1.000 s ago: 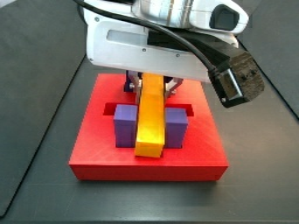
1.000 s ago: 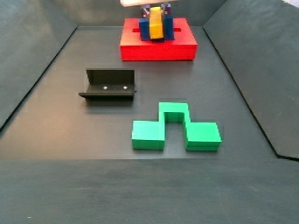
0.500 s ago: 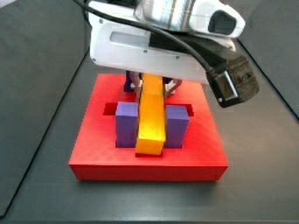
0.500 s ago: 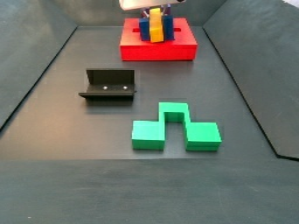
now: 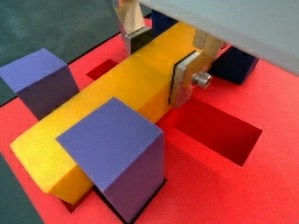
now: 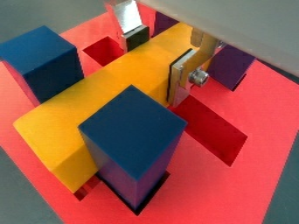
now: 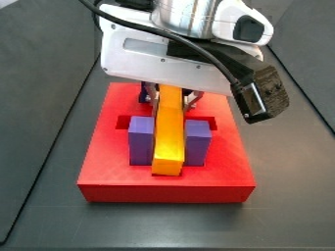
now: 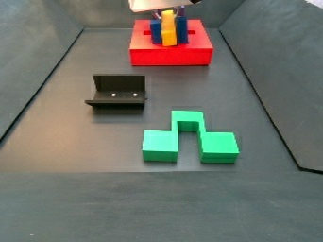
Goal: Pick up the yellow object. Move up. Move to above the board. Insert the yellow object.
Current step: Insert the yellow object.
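The yellow object lies flat across the board, down between the two purple posts. In both wrist views it runs between a pair of posts, purple in one and blue in the other. My gripper straddles the bar's middle, over the board's middle. Its fingers rest against both long sides of the bar, so it is shut on it. In a side view the board with the bar stands at the far end.
The dark fixture stands on the floor at mid left. A green notched block lies nearer the front. Open recessed slots show in the board beside the bar. Dark walls bound the floor.
Hardly anything differs. The wrist shifts very slightly over the board; the bar stays between the posts with the fingers on it.
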Controlling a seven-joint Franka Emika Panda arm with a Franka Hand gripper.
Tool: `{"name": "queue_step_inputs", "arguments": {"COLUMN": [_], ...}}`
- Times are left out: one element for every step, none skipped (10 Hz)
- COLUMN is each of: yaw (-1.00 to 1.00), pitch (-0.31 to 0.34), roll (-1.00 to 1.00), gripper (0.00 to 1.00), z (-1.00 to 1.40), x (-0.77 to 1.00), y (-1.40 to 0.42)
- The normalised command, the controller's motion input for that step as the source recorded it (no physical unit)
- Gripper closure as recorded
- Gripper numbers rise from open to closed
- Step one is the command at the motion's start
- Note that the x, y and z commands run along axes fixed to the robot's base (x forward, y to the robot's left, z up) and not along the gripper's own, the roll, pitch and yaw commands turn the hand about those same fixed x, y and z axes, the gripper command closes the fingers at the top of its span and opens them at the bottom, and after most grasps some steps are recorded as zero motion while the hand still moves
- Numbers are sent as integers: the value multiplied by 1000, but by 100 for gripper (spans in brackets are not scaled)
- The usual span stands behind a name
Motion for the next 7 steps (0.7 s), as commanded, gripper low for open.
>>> {"name": "queue_step_inputs", "arguments": {"yaw": [143,154,251,283,300,231,151], "pitch": [0,0,0,0,0,0,0], "roll": [-39,0,0,0,0,0,-34], "gripper": [100,100,100,100,100,100,100], "z": [-197,-217,-266,-223,-260,-243,-491], "x": [-57,-89,-40,0,0,-49,-74], "y": [0,0,0,0,0,0,-31]}}
